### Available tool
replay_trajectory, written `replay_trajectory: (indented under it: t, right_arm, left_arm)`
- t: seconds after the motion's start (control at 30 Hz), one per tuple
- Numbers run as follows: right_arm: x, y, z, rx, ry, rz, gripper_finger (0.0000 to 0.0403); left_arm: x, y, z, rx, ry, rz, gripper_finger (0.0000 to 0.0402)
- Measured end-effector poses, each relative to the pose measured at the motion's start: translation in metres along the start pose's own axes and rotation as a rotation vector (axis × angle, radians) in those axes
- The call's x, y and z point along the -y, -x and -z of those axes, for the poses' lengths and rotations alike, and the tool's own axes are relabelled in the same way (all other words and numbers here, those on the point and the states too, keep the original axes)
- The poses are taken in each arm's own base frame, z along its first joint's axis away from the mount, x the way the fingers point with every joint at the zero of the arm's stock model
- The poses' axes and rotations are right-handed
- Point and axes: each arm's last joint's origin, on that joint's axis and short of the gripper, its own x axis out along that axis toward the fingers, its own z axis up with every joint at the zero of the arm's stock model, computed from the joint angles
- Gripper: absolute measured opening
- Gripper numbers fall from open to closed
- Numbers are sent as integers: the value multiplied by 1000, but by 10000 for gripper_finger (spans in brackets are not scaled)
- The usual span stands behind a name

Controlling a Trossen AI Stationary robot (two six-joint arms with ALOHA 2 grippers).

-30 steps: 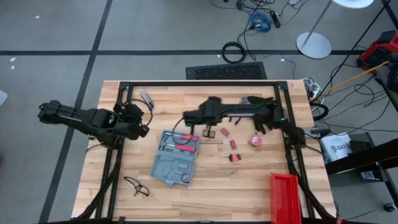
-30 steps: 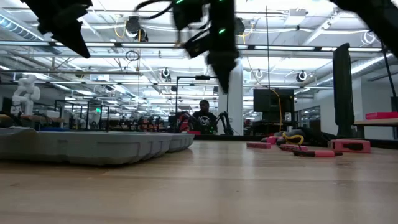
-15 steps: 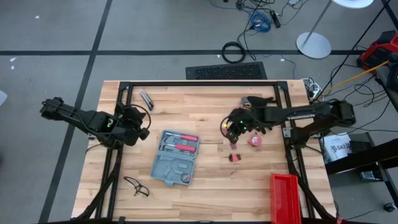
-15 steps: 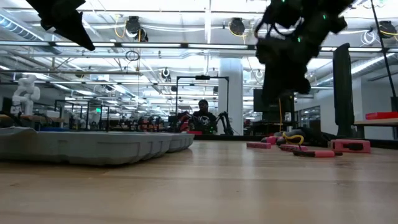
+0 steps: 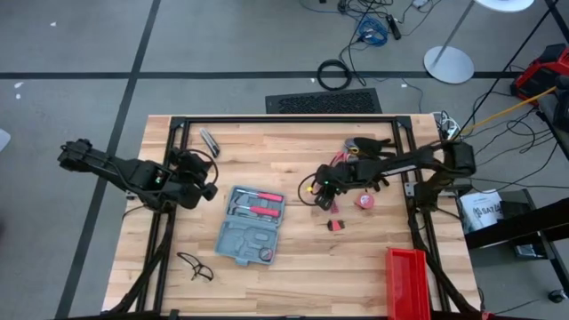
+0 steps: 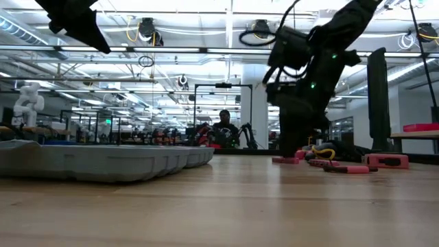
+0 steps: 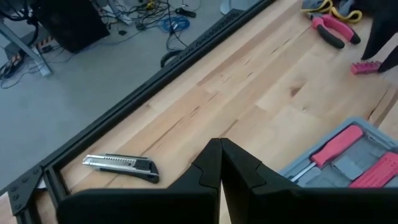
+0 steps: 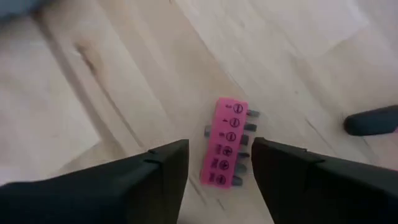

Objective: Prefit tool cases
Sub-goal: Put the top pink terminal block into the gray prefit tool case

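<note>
right hand (image 8: 214, 163) — now spread over bit holder (image 8: 226, 143).

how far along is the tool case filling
Done: the open tool case already holds red-handled tools in its tray. In hand: the right end effector is open over a pink bit holder lying on the table, not yet gripped. Left: that holder, other red pieces nearby and the pliers. The left end effector waits shut beside the case.
</note>
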Motion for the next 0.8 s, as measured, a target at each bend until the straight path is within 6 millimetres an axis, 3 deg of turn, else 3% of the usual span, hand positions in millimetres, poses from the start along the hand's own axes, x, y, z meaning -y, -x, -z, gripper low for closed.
replay_trajectory:
  t: [0.2, 0.33, 0.47, 0.8]
  right_arm:
    - [-8, -20, -9, -50, 39, 24, 155]
    - [-11, -29, -13, -111, 58, 49, 123]
    - [-13, -30, -16, -122, 59, 51, 80]
    - [-19, -22, -28, -112, 113, 48, 80]
  left_arm:
    - [2, -1, 0, 1, -3, -5, 10]
    - [2, -1, 0, 2, -3, -5, 10]
    - [2, -1, 0, 2, -3, -6, 10]
    - [2, -1, 0, 13, -4, -16, 10]
